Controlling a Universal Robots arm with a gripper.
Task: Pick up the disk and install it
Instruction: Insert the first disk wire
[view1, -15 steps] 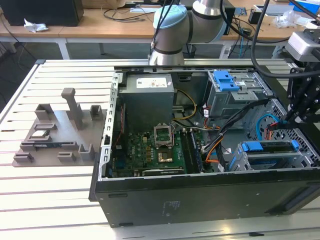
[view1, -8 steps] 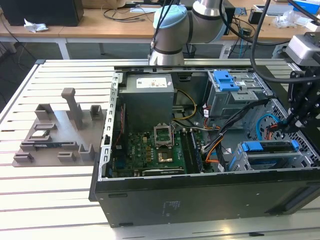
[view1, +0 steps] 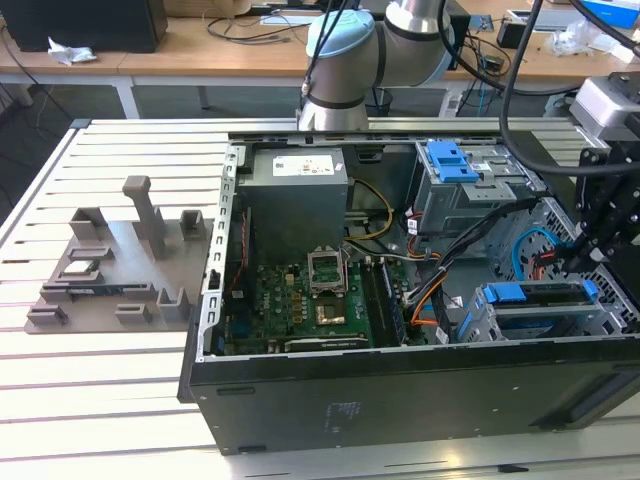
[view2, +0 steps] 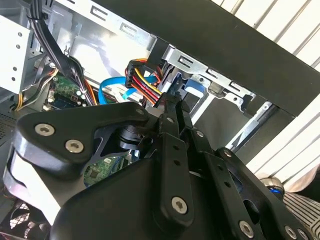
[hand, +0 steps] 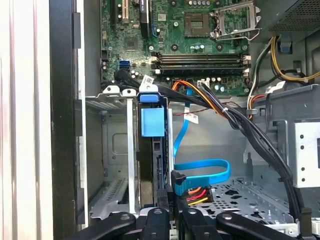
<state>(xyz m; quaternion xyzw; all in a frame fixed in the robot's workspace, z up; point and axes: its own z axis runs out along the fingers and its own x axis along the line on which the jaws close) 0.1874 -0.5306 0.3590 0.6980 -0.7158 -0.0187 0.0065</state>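
The disk (view1: 535, 298), framed by its blue bracket, sits in the drive cage at the front corner of the open computer case, on the exterior view's right. In the first wrist view the disk (hand: 159, 167) stands on edge in the cage slot, its blue tab (hand: 152, 121) at the far end. My gripper (view1: 578, 265) is at the disk's near end. Its black fingers (hand: 161, 216) stand close together beside the disk's edge, so the gripper (hand: 171, 210) is not shut on it. In the second wrist view the gripper (view2: 175, 102) reaches toward the blue bracket (view2: 195, 87).
A blue data cable (hand: 205, 170) and a red-yellow power plug (hand: 192, 192) hang right beside the slot. Black cable bundles (hand: 250, 135) cross the case. The motherboard (view1: 300, 300), the grey power-supply box (view1: 298, 190) and a blue latch on a metal cage (view1: 450, 160) fill the case. A grey fixture (view1: 120, 260) lies outside it.
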